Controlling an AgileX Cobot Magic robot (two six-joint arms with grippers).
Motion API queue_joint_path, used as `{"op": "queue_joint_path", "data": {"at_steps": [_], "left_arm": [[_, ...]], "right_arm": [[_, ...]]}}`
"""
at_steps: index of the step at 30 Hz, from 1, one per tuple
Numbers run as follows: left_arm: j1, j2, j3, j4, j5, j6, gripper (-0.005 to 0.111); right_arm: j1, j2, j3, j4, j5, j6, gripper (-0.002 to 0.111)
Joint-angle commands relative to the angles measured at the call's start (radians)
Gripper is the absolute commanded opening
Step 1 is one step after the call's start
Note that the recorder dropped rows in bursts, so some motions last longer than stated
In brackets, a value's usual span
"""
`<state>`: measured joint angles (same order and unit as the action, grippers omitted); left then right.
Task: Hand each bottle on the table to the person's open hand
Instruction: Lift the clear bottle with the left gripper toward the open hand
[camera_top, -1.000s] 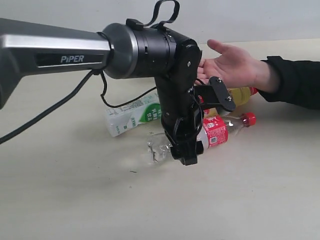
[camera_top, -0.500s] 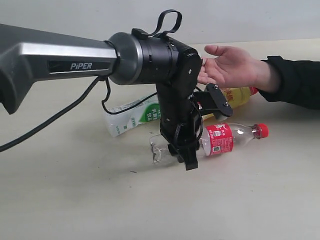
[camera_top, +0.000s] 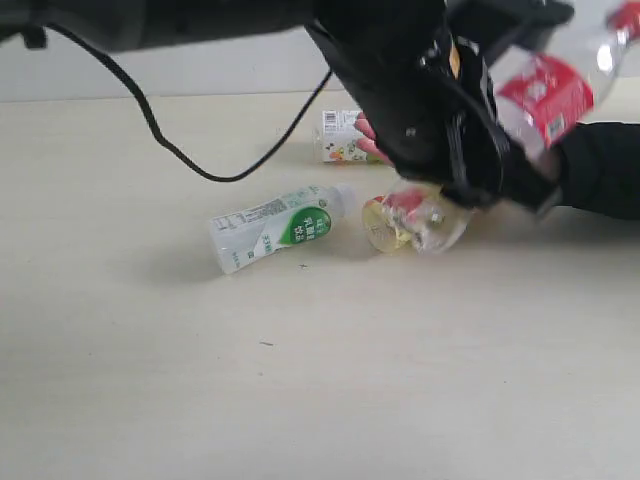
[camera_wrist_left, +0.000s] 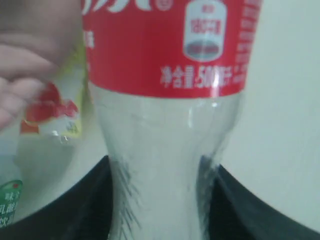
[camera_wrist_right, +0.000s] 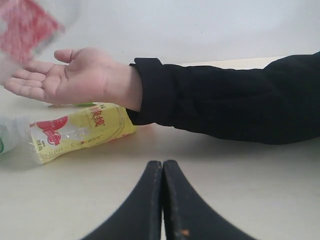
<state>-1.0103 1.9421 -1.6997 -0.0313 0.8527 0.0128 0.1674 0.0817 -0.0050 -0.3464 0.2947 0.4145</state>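
My left gripper (camera_top: 478, 178) is shut on the clear bottle with the red label (camera_top: 545, 95). It holds the bottle tilted in the air, cap up at the right edge. In the left wrist view the bottle's waist (camera_wrist_left: 162, 165) sits between the two dark fingers (camera_wrist_left: 75, 205). The person's open hand (camera_wrist_right: 75, 80) lies palm up just under the raised bottle, whose label shows blurred (camera_wrist_right: 25, 30). The yellow bottle (camera_wrist_right: 80, 130) lies on the table in front of the wrist. One whitish bottle (camera_top: 275, 228) lies left of it, another (camera_top: 340, 135) farther back. My right gripper (camera_wrist_right: 163, 165) is shut and empty, well above the table (camera_wrist_right: 250, 190).
The person's forearm in a black sleeve (camera_wrist_right: 225, 100) stretches across the table from the right. A black cable (camera_top: 190, 165) hangs from the left arm over the table's back left. The right arm does not show in the exterior view.
The left gripper has lifted the clear bottle off the table and swung it up and to the right, over the hand. The second whitish bottle behind has come into sight.
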Motion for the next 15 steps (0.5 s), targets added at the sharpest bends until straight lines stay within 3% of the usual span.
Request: {"op": "queue_joint_path", "data": {"at_steps": [1, 7, 12, 15], "left_arm": [[0.074, -0.029, -0.072, 0.021, -0.125, -0.327, 0.0], [0.178, 0.038, -0.205, -0.085, -0.046, -0.512, 0.0], [0.231, 0.121, -0.279, -0.466, 0.015, -0.362, 0.0], [0.247, 0.173, -0.302, -0.605, 0.015, -0.313, 0.0]], "right_arm": [[-0.005, 0.004, 0.005, -0.003, -0.012, -0.002, 0.0], [-0.005, 0.004, 0.005, -0.003, -0.012, -0.002, 0.0], [-0.005, 0.004, 0.005, -0.003, -0.012, -0.002, 0.0], [-0.005, 0.004, 0.005, -0.003, -0.012, -0.002, 0.0]]}}
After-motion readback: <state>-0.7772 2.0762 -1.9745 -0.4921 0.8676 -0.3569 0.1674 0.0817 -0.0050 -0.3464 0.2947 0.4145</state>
